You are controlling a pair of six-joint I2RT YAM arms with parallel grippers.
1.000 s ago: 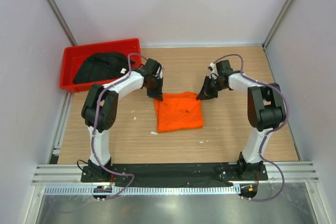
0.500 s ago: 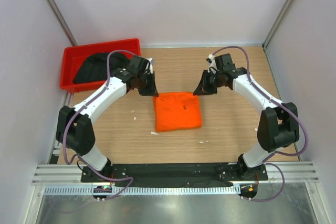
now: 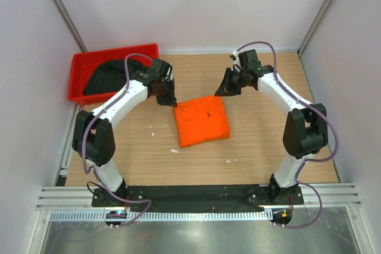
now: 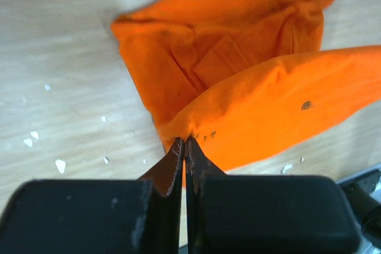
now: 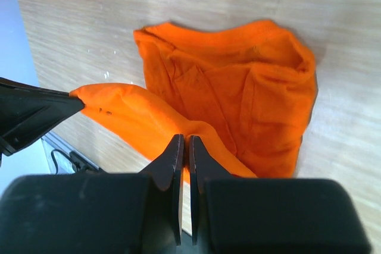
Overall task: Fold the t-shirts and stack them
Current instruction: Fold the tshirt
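An orange t-shirt [image 3: 202, 122] lies folded on the wooden table [image 3: 268, 141]. Its far edge is lifted off the layers beneath. My left gripper [image 3: 169, 99] is shut on the far left corner of that lifted flap, and my right gripper [image 3: 224, 90] is shut on its far right corner. In the left wrist view the orange t-shirt [image 4: 286, 105] stretches away from the pinched tips of the left gripper [image 4: 186, 141]. In the right wrist view the orange t-shirt [image 5: 238, 87] sags between the right gripper [image 5: 186, 140] and the left gripper's fingers [image 5: 36, 114]. The black t-shirt [image 3: 113, 75] lies crumpled in the red bin [image 3: 77, 60].
The red bin stands at the far left corner, just behind the left arm. White walls with metal posts close in the table on three sides. Small white specks [image 3: 174, 150] dot the wood near the shirt.
Both grippers, still shut on the orange shirt's far edge, drew back toward the far side and lifted. The shirt now sits skewed, its right corner farther back.
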